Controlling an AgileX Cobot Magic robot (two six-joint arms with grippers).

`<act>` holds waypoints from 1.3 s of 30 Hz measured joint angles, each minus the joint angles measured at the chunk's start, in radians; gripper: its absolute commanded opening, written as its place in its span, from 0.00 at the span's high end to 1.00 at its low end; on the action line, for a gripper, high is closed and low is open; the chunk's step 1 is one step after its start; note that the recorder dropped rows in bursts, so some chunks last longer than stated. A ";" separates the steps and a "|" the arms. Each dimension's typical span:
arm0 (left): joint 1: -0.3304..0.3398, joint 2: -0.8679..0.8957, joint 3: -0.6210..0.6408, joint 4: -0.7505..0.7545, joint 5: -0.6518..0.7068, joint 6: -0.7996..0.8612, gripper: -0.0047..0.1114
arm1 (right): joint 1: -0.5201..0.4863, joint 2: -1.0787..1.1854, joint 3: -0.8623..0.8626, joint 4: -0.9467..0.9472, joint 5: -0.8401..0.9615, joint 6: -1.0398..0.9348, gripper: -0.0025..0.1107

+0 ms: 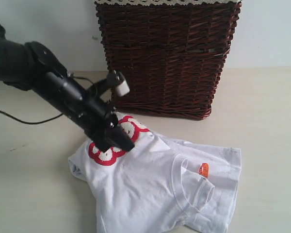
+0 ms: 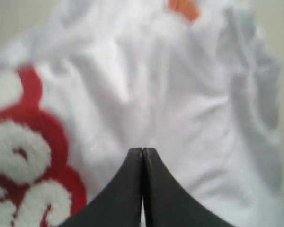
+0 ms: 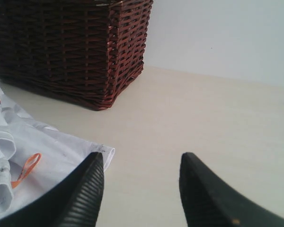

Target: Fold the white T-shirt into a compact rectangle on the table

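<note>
The white T-shirt (image 1: 155, 189) lies crumpled on the table (image 1: 34, 194) in front of the basket. Its red band of fuzzy white lettering (image 1: 106, 153) faces up at the left, and the ribbed collar (image 1: 191, 191) with the orange neck tag (image 1: 203, 169) is at the right. My left gripper (image 1: 122, 143) hangs over the lettering's edge. In the left wrist view the left gripper (image 2: 142, 150) is shut, with no cloth visibly pinched, and the T-shirt (image 2: 180, 94) is close below. My right gripper (image 3: 141, 161) is open over bare table (image 3: 203, 118), one finger beside the T-shirt's edge (image 3: 61, 146). It is out of the exterior view.
A tall dark brown wicker basket (image 1: 167, 58) stands behind the shirt near the wall, and it also shows in the right wrist view as the basket (image 3: 71, 47). A black cable (image 1: 24, 120) trails over the table at the left under the left arm (image 1: 48, 82).
</note>
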 measured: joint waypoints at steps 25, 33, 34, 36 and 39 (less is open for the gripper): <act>-0.296 0.100 -0.002 -0.058 -0.131 0.468 0.96 | 0.000 0.000 0.000 0.001 0.000 0.000 0.55; -0.307 0.158 -0.002 -0.203 -0.191 0.622 0.96 | 0.000 0.000 0.000 0.001 0.000 0.000 0.55; -0.307 0.167 -0.002 -0.225 -0.212 0.642 0.96 | 0.000 0.000 0.000 0.002 0.000 0.000 0.55; -0.307 0.182 -0.002 -0.276 -0.259 0.672 0.96 | 0.000 0.000 0.000 0.002 0.000 0.000 0.55; -0.307 0.214 -0.030 -0.304 -0.286 0.683 0.96 | 0.000 0.000 0.000 0.002 0.000 0.000 0.55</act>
